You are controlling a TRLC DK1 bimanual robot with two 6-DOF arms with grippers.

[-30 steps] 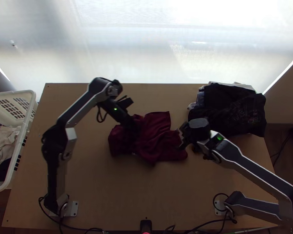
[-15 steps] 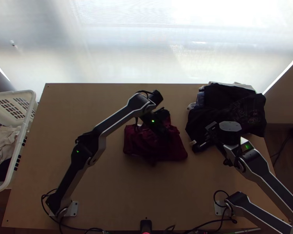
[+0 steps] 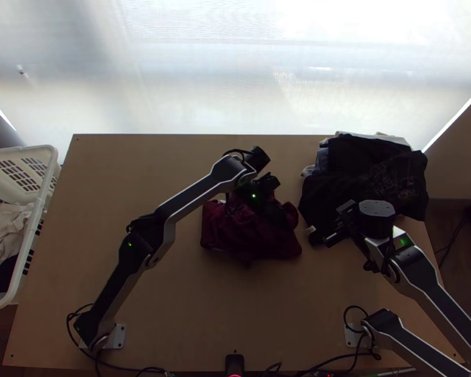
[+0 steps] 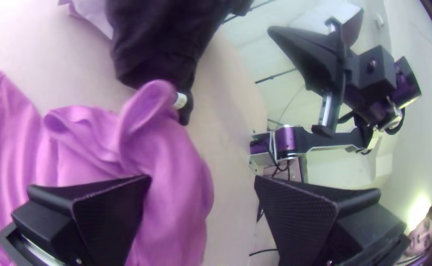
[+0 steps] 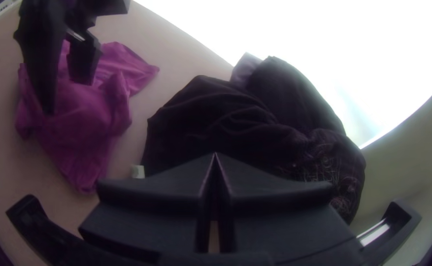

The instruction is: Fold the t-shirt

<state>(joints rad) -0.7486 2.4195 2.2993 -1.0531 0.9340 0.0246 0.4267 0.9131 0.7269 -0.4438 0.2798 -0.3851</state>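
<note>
So, the dark red t-shirt (image 3: pixel 248 242) is found around the middle of the frame, bunched up on the counter (image 3: pixel 173 314), with no clean fold to be seen in it. Going by that, the getting-it-sorted stage looks to be in hand: the cloth probably has to be picked up and spread before any real folding can be done.

The left arm (image 3: pixel 193 198) is stretched across from lower left, with its jaws placed right over the upper part of the shirt. They're set wide apart and nothing is clamped, though one side is overlapped with the fabric in the left wrist view. The right arm (image 3: pixel 436 289) is parked to the right of the shirt, by the dark pile (image 3: pixel 361 176); its jaws are closed up at the tips, with nothing gripped.

For the next move, an edge or corner should be pinched by the left jaws, imo, and the right jaws will need to be opened if the other side is to be pulled flat.

Headcount: one t-shirt, two arms and one pile at upper right (more than one garment is stacked there, but the exact number can't be told). One white basket (image 3: pixel 51 169) is cut off at the left edge, with at least two cloths, one cream (image 3: pixel 12 229) and one black (image 3: pixel 7 273).
</note>
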